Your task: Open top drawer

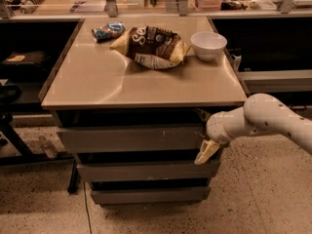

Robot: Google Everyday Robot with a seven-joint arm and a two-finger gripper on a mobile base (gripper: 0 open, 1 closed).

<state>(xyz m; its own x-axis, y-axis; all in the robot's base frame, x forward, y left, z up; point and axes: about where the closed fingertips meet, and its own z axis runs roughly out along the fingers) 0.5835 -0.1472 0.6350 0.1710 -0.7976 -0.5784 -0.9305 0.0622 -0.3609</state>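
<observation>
camera view: the top drawer (130, 139) is the widest grey front panel of the cabinet, directly under the worktop (97, 89), with a dark gap between the panel's upper edge and the worktop's front edge. small pale scuffs show right of the panel's centre. the gripper (201, 159) is at the right end of that panel, by its lower right corner. its pale tip points down and to the left and overlaps the dark slot between the top drawer and the middle drawer front (146, 170). cannot tell if the gripper is open or closed, or whether it actually touches the panel. the white arm (265, 117) comes in from the right edge, below the worktop's front right corner. the lowest drawer front (148, 195) sits under the middle one; both are shorter and narrower than the top one. on the worktop, along the back edge: a blue packet (108, 30) towards the back left, a crumpled chip bag (153, 45) at the middle, and a white bowl (208, 44) near the back right corner, just beside the bag. the speckled floor (44, 208) surrounds the cabinet.
</observation>
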